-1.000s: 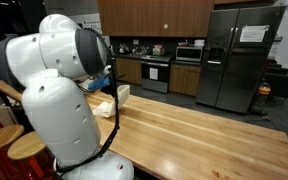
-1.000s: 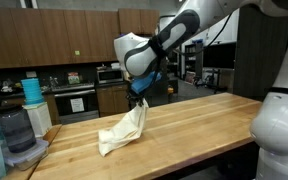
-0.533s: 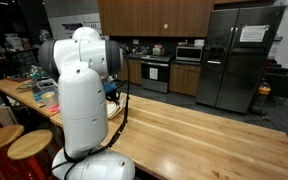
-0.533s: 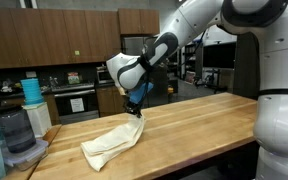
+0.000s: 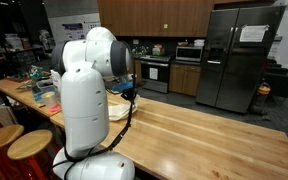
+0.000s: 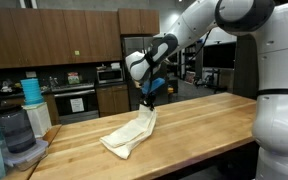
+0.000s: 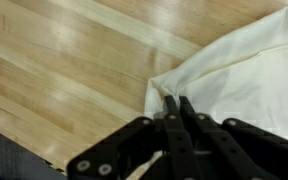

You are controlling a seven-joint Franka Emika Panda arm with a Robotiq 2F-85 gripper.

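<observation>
A cream cloth [image 6: 130, 134] lies stretched out on the wooden table [image 6: 199, 118], with one corner lifted. My gripper [image 6: 150, 105] is shut on that raised corner, a little above the tabletop. In the wrist view the two black fingers [image 7: 170, 103] pinch the cloth's edge [image 7: 239, 70], and the fabric spreads away to the right over the wood [image 7: 64, 60]. In an exterior view the gripper shows just right of the white arm [image 5: 84, 90], and only a bit of cloth [image 5: 117, 108] shows beside it.
At the table's left end stand a blue cup stack [image 6: 31, 90], a dark container [image 6: 16, 135] and a box. Stools [image 5: 29, 147] sit by the near edge. A refrigerator [image 5: 236, 58], stove [image 5: 154, 72] and cabinets line the back wall.
The gripper has swung to the right along the table with the cloth corner in it, dragging the cloth after it. The jaws have stayed shut.
</observation>
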